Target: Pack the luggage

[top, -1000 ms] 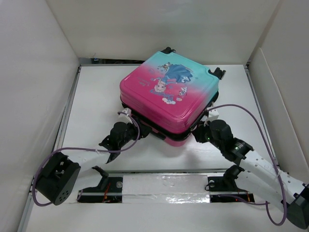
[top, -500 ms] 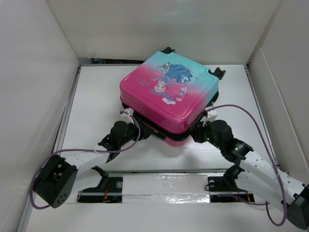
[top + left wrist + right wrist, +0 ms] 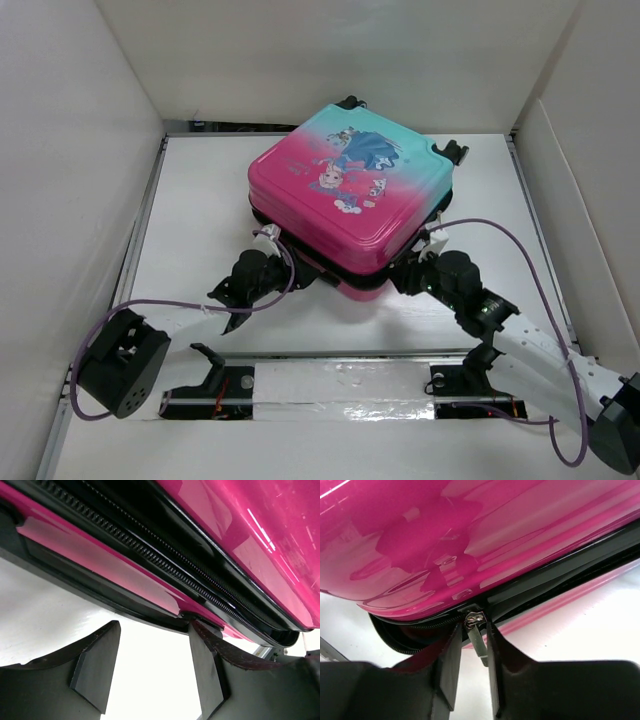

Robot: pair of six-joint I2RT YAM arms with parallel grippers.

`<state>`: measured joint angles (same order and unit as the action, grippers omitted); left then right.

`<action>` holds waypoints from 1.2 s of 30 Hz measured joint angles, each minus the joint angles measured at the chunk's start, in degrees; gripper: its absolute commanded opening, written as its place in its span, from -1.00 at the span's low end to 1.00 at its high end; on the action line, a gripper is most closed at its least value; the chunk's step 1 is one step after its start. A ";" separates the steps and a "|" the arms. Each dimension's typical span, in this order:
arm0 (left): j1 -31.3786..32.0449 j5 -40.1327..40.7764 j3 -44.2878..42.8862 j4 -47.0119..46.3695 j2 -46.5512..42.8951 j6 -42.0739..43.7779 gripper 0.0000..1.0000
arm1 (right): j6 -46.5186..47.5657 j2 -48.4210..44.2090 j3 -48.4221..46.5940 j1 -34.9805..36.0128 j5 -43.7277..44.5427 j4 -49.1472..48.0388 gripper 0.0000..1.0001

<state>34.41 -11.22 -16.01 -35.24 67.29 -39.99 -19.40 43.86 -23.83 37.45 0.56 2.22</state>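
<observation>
One luggage [image 3: 350, 195] | folded shut, contents hidden | right tool [image 3: 473, 636] pinching zipper pull [image 3: 478, 642]

the right claw [image 3: 473, 630] has its fingers close on either side of the luggage [image 3: 520, 530] zipper pull [image 3: 478, 644], over the white table [image 3: 580, 625].

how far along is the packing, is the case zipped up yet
Done: the luggage lid is folded down over its base. In hand: the right end effector pinches the zipper pull at the near corner; the left end effector sits open at the lower shell's edge. Left: the zipper teeth on the left arm's side gape apart, so the zip is not yet run round.
</observation>
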 measured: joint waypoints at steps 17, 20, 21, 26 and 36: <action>-0.02 0.37 0.50 -8.76 6.16 -6.45 -0.32 | -4.83 -10.01 5.70 -0.04 -0.98 3.34 -0.29; 0.00 0.74 0.57 -8.90 6.16 -7.23 -0.34 | -4.52 -7.30 5.68 -0.04 -0.87 3.28 -0.23; 0.00 0.81 0.57 -8.90 6.16 -7.37 -0.34 | -4.35 -6.36 5.68 -0.04 -0.68 3.28 -0.19; 0.00 0.96 0.57 -9.22 6.47 -7.65 -0.36 | -3.04 -2.99 5.44 -0.04 1.29 3.28 -0.10; 0.00 1.18 1.05 -10.03 6.47 -7.69 -0.42 | -0.83 -4.52 3.63 -0.04 4.98 1.16 -0.11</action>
<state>34.41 -10.04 -14.96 -45.28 73.76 -47.68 -20.23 39.33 -20.21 37.41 5.54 3.38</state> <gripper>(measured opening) 0.377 0.463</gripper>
